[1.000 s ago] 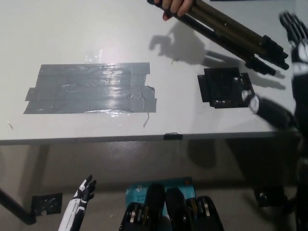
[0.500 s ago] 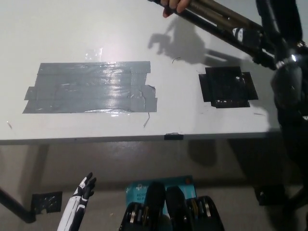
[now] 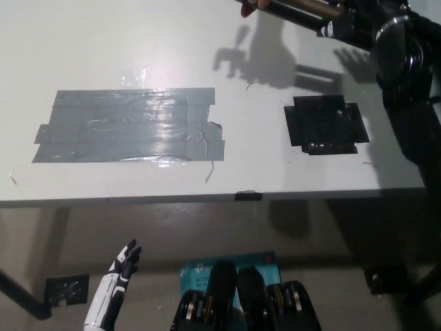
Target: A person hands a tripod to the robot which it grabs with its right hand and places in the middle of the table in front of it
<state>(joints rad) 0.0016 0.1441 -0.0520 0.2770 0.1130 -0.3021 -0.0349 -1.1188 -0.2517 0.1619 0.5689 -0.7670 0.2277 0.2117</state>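
Observation:
The tripod (image 3: 303, 8), folded, with dark brown legs, lies slanted in the air over the table's far right edge at the top of the head view. A person's hand (image 3: 249, 7) grips its left part. My black right hand (image 3: 351, 24) is open at the tripod's legs just right of that, and my right arm (image 3: 406, 89) rises along the picture's right side. My white left hand (image 3: 124, 265) hangs at the lower left, below the table's front edge, with its fingers apart and holding nothing.
The white table (image 3: 275, 172) carries a wide patch of grey tape (image 3: 127, 124) left of centre and a square patch of black tape (image 3: 324, 124) to the right. The table's front edge (image 3: 207, 200) crosses the picture. A blue item (image 3: 200, 272) lies on the floor below.
My right hand has swung from the far right onto the tripod's legs. The tripod has shifted toward the top edge. My left hand has barely moved.

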